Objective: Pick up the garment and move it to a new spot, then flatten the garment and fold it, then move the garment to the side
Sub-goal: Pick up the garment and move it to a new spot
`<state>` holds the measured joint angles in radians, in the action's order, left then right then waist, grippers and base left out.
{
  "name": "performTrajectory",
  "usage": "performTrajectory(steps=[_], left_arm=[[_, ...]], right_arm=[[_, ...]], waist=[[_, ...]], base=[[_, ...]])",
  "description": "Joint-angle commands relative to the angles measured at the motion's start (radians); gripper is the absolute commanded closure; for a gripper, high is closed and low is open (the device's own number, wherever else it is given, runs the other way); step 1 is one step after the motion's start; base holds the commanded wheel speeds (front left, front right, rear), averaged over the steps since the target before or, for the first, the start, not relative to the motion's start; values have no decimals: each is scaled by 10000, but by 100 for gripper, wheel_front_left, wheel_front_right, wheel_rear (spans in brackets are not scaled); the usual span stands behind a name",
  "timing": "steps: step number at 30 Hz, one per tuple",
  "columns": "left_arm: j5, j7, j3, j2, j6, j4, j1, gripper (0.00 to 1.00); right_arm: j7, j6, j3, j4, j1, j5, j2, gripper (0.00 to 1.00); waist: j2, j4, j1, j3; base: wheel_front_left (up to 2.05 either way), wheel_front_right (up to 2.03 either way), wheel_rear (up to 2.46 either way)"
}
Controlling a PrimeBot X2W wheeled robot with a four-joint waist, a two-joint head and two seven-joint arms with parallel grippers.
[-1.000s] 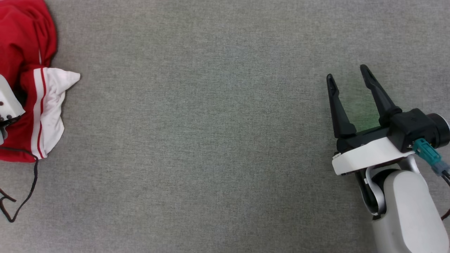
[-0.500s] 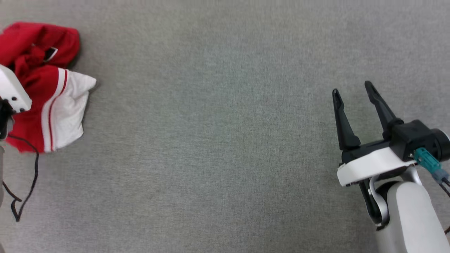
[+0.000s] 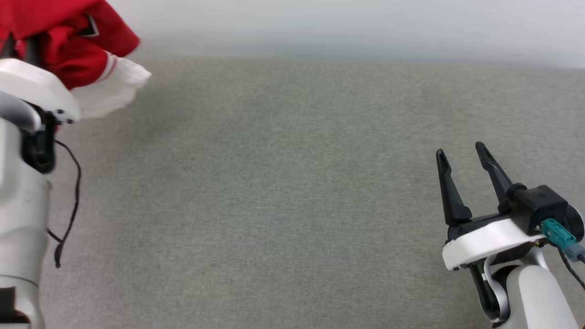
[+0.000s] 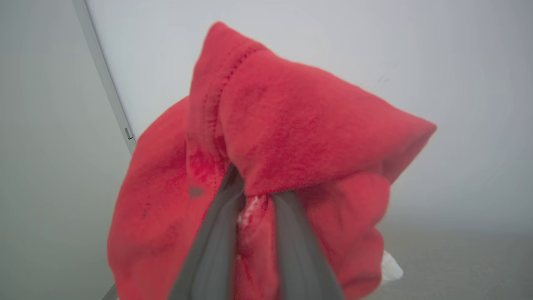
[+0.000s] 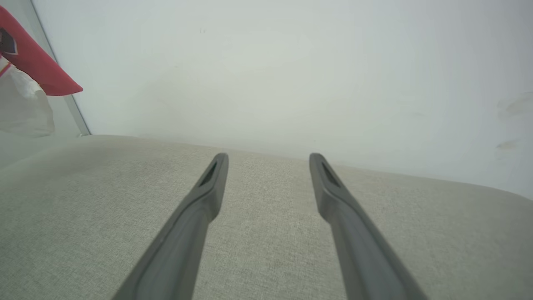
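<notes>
Far left: left hand [image 4: 254,187] closed, the two dark fingers [image 4: 216,241] pinched together on a fold of the garment [image 4: 300,125]. The garment is a red bunch held up off the desk [image 3: 274,183] at the far-left corner, in front of the pale wall [image 3: 320,27]. A white sleeve [image 3: 114,87] dangles off its right side and looks blurred.

Risks, judged from here:
- The grip is on one small fold near the fingertips. The rest hangs loose, so a quick swing could pull the cloth out and drop it short of the new spot.
- It is bunched, not spread. Set down like this it lands as a heap, and flattening gets harder.
- The hanging sleeve could tuck under the body on landing and leave a hidden crease.
- A black cable [image 3: 73,183] loops by the left wrist, just below the cloth, and could snag it.

Garment against left hand: cloth wraps around and over the fingertips. Most of it sits beyond and above them, and some drapes down both sides of the fingers. Cannot tell which part of the shirt is pinched, though a stitched seam runs just above the tips.

Middle: bare grey desk, a likely landing zone.

Right: right hand [image 3: 460,150] near the right edge, fingers spread wide, nothing between them, hovering well above the desk with tips pointing to the far wall. The garment is well apart from it, off at the far left.
</notes>
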<state>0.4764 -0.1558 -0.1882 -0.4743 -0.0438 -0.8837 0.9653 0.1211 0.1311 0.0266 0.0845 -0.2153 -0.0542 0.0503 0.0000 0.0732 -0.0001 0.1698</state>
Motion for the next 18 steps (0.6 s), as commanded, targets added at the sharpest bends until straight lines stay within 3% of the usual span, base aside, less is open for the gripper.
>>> performTrajectory(steps=[1, 7, 18], left_arm=[[-4, -166, -43, 140, -33, 66, -181, 100], [-31, -709, -436, 1036, -73, 564, -897, 100], [-36, -704, -1702, 2787, -418, 1717, -3017, 100]], right_arm=[[-36, -4, -9, -36, 154, -87, -2, 0], [-141, -4, -75, -92, 551, -192, -2, 0], [-467, -4, -144, -364, 1069, -364, -2, 0]], waist=[[0, -261, 1, -275], [0, -901, 1, -792], [0, -2300, 1, -997]], base=[[0, 0, 0], [0, 0, 0], [0, 0, 0]])
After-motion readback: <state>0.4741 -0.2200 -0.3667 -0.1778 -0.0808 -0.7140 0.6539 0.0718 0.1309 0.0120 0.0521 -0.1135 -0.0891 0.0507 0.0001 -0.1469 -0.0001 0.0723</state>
